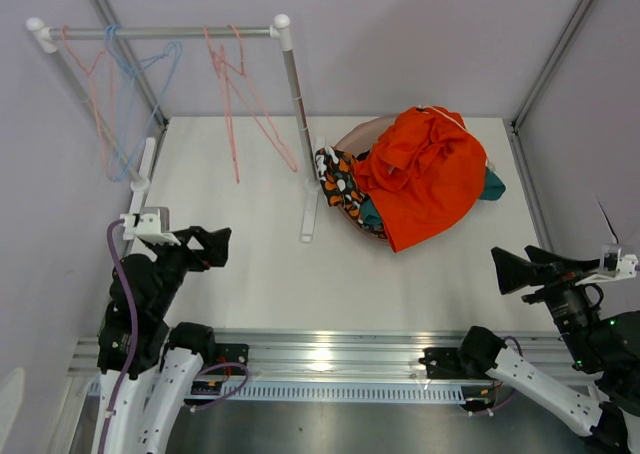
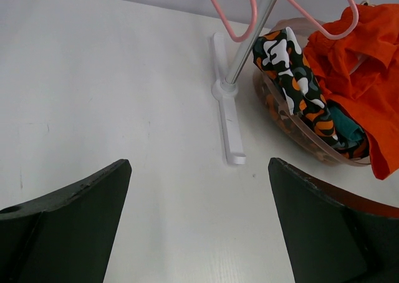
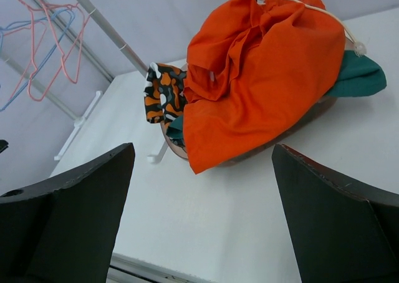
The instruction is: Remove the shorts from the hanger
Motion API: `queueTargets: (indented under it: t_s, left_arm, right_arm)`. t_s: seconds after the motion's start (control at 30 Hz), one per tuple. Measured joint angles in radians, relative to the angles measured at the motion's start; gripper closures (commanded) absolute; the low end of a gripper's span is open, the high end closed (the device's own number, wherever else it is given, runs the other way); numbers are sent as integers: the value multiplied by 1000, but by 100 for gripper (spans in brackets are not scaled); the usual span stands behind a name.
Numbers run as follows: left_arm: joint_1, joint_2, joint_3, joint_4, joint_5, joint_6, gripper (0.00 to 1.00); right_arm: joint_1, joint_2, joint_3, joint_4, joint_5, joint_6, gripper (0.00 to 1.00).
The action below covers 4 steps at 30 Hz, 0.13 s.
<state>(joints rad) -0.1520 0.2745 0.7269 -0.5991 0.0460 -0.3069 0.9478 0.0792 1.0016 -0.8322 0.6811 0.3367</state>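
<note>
Bright orange shorts [image 1: 425, 174] with a white drawstring lie on top of a heap in a clear basket [image 1: 352, 137] at the table's back right. Under them show black shorts with an orange-and-white pattern [image 1: 338, 182] and teal shorts [image 1: 492, 184]. The plain black and light blue shorts are hidden. The heap also shows in the right wrist view [image 3: 262, 71] and the left wrist view [image 2: 361, 71]. Empty pink hangers [image 1: 240, 84] and a blue hanger [image 1: 140, 84] hang on the rack rail [image 1: 160, 32]. My left gripper [image 1: 215, 244] and right gripper [image 1: 510, 269] are open, empty, and raised near the front.
The white rack's upright post [image 1: 297, 114] and its foot bar [image 1: 310, 214] stand just left of the basket. Its other foot [image 1: 143, 169] is at the left wall. Metal frame posts [image 1: 560, 49] rise at the back corners. A rail [image 1: 330, 359] runs along the front edge.
</note>
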Motion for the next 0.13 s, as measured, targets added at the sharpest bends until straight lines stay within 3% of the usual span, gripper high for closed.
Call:
queueTargets:
  t_s: [0.13]
  left_arm:
    - [0,0,-2,0,-10,0,1]
  right_arm:
    - [11,-6,-4,1,3,-6,1]
